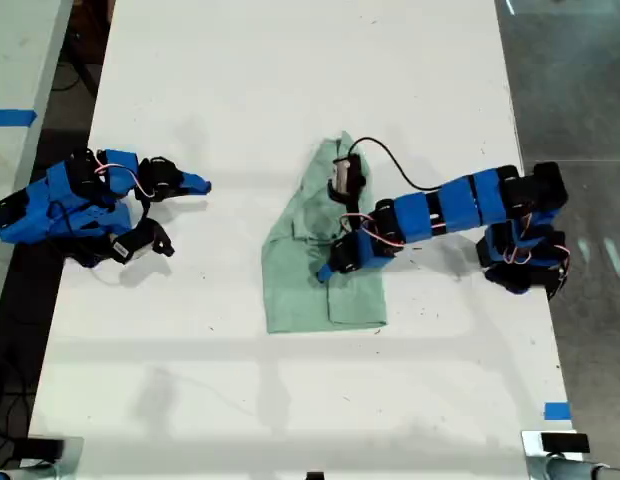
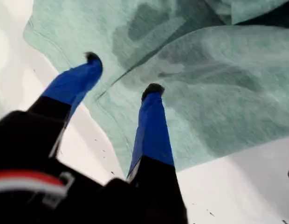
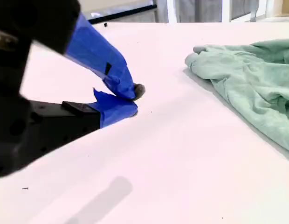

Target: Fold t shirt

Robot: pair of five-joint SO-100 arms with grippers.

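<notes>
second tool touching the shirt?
Apart. In the exterior view my second tool rests at the view's left with bare table between it and the shirt; the second wrist view shows the same gap.
</notes>
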